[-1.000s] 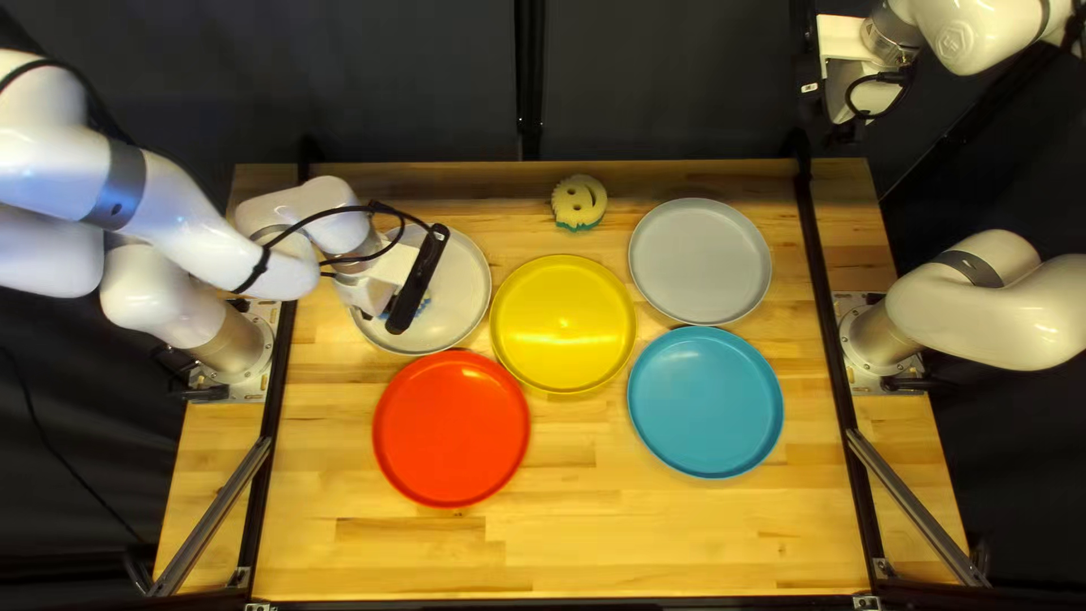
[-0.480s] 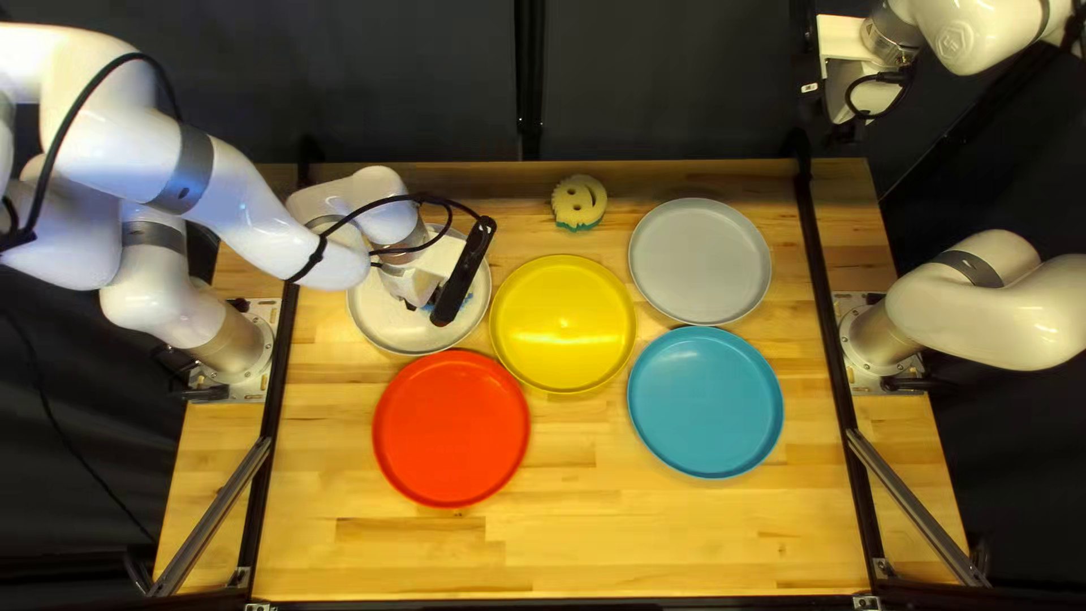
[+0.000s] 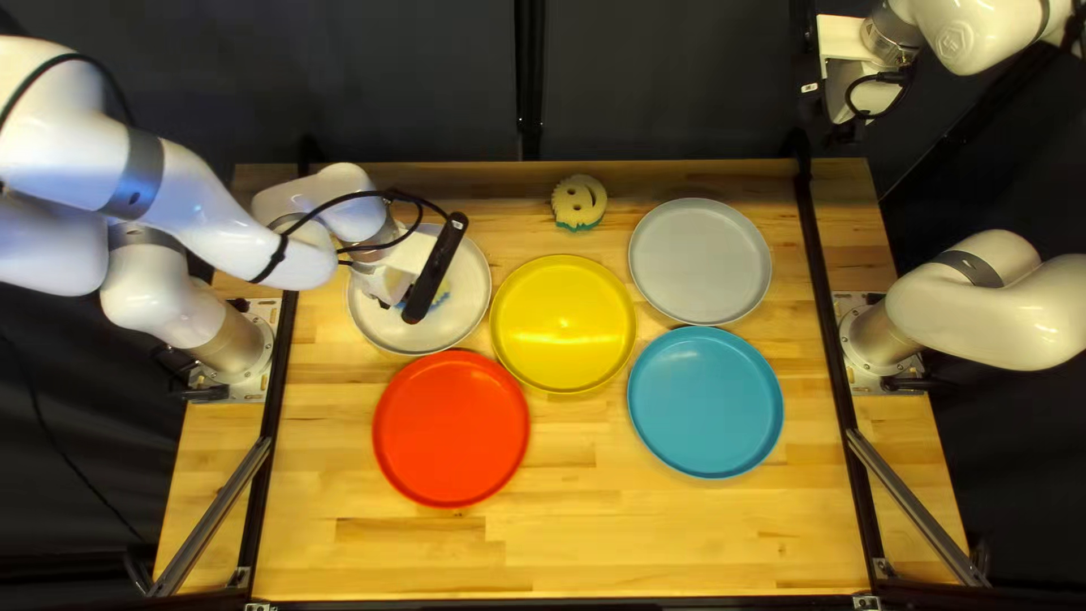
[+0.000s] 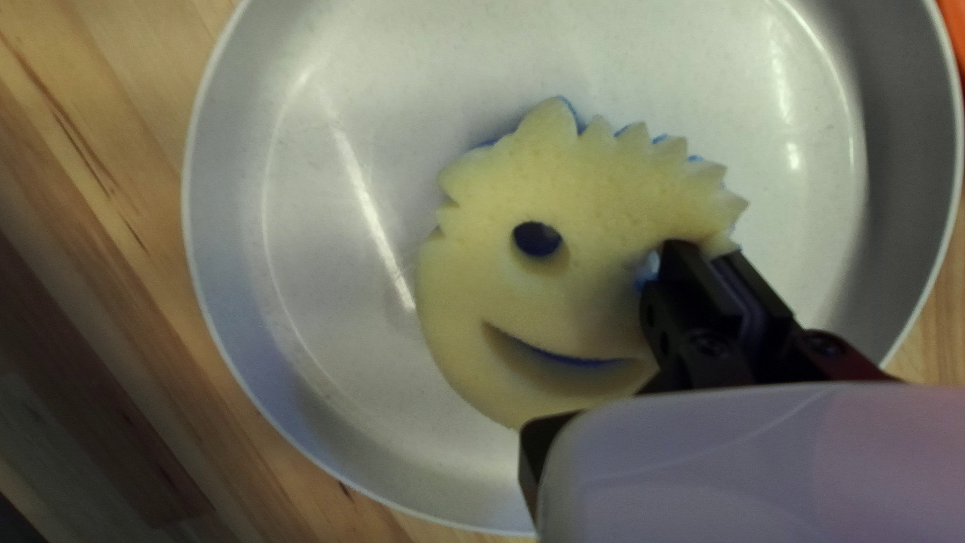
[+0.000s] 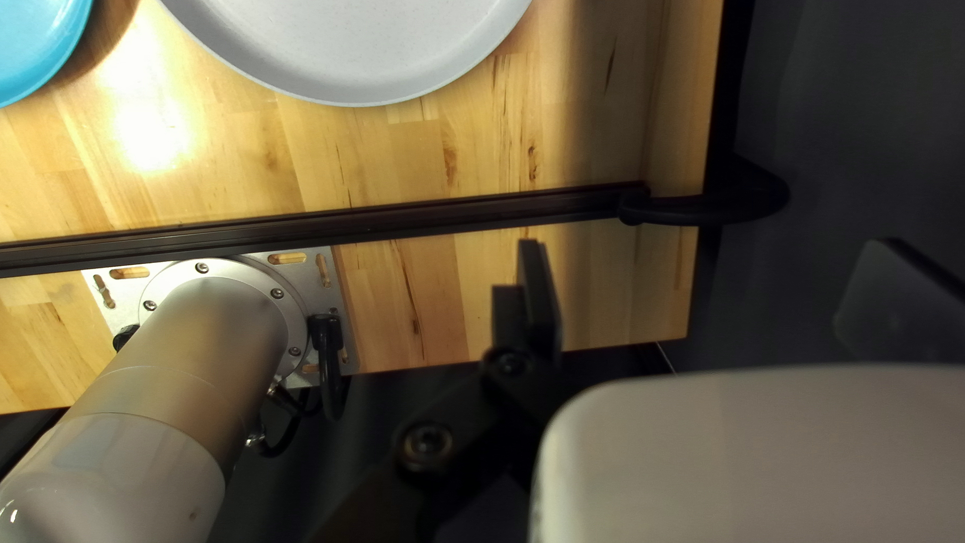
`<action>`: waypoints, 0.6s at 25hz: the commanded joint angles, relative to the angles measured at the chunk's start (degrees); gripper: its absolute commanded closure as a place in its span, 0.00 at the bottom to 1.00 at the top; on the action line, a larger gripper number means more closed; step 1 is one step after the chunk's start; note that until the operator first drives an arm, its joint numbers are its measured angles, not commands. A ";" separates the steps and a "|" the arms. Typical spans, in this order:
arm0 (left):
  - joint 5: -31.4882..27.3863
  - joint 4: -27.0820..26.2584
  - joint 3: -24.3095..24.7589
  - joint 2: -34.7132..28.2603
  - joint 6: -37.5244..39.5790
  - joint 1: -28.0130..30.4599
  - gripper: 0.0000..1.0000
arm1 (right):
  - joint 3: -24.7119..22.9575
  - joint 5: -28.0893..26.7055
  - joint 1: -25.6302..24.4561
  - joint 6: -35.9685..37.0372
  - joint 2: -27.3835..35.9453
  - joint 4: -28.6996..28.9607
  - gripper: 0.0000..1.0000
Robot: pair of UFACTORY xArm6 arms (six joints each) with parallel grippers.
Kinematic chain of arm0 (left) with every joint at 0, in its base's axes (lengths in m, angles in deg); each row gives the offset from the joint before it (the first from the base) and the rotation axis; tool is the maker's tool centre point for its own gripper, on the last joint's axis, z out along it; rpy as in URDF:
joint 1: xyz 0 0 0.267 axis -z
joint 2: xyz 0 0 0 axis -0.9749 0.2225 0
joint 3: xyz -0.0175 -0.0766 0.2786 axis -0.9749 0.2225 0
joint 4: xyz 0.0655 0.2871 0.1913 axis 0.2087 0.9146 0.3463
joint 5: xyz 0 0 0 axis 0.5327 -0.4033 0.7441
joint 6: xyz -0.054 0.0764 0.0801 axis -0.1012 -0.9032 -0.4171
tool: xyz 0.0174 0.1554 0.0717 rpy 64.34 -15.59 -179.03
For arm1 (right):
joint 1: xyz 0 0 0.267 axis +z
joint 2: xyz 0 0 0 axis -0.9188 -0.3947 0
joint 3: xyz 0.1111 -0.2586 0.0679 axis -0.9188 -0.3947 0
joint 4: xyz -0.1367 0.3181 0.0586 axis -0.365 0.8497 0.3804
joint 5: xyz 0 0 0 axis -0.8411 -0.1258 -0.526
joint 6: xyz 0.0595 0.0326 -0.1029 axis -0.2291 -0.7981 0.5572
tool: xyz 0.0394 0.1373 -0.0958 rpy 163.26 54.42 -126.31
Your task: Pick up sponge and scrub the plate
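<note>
In the top left view my left gripper (image 3: 390, 285) is low over the pale plate (image 3: 462, 255) at the left, its tips hidden; a bit of blue sponge (image 3: 440, 301) shows beside it. The left wrist view shows the round, yellow, smiling-face sponge (image 4: 593, 191), blue underneath, inside the pale plate (image 4: 302, 231). My left gripper (image 4: 712, 259) is shut on the sponge's edge, one finger in an eye hole and the other outside the rim. My right gripper (image 3: 851, 108) is raised beyond the far right edge; in its wrist view the right gripper (image 5: 704, 292) stands open, with nothing held.
A yellow plate (image 3: 563, 323) and a red plate (image 3: 451, 428) lie close beside the pale one. Farther right are a grey plate (image 3: 700, 260) and a blue plate (image 3: 705, 402). A second face sponge (image 3: 579, 201) lies near the far edge. Black rails (image 3: 832, 328) flank the plates.
My left gripper went right across the pale plate with the sponge, then came partway back left. The right arm and the other plates have stayed still.
</note>
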 commanded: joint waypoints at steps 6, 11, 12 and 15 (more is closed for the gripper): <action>4.82 -4.04 -6.55 10.96 -3.02 0.83 1.00 | 0.00 0.00 0.00 0.00 0.00 0.00 0.00; 5.99 -4.68 -11.02 15.84 -4.28 0.98 1.00 | 0.00 0.00 0.00 0.00 0.00 0.00 0.00; 6.12 -4.68 -11.47 16.35 -4.41 0.96 1.00 | 0.00 0.00 0.00 0.00 0.00 0.00 0.00; 6.19 -4.94 -11.58 16.71 -5.99 -0.47 1.00 | 0.00 0.00 0.00 0.00 0.00 0.00 0.00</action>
